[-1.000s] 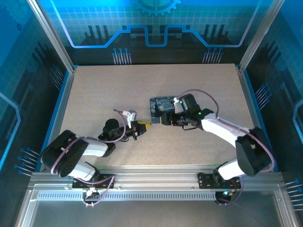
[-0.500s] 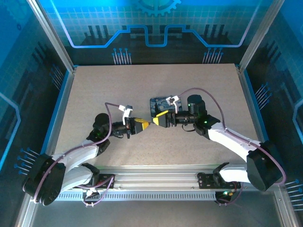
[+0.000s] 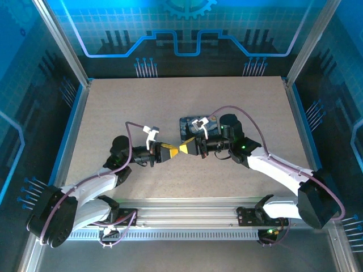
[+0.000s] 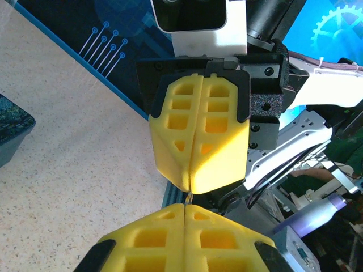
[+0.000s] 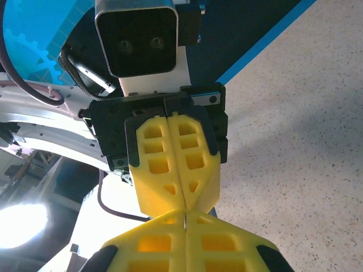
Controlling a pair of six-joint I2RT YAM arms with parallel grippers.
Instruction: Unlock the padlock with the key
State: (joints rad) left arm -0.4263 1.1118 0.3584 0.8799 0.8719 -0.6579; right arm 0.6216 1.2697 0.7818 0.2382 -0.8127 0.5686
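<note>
The left claw (image 3: pixel 173 151) and right claw (image 3: pixel 183 149) meet tip to tip, both pinched shut. A sliver, likely the key (image 4: pixel 186 198), sits between them; which claw grips it is unclear. This seems a handover: next, one claw releases gently.

Speckled table (image 3: pixel 113 107) — dark-blue tin (image 3: pixel 189 126) atop
</note>
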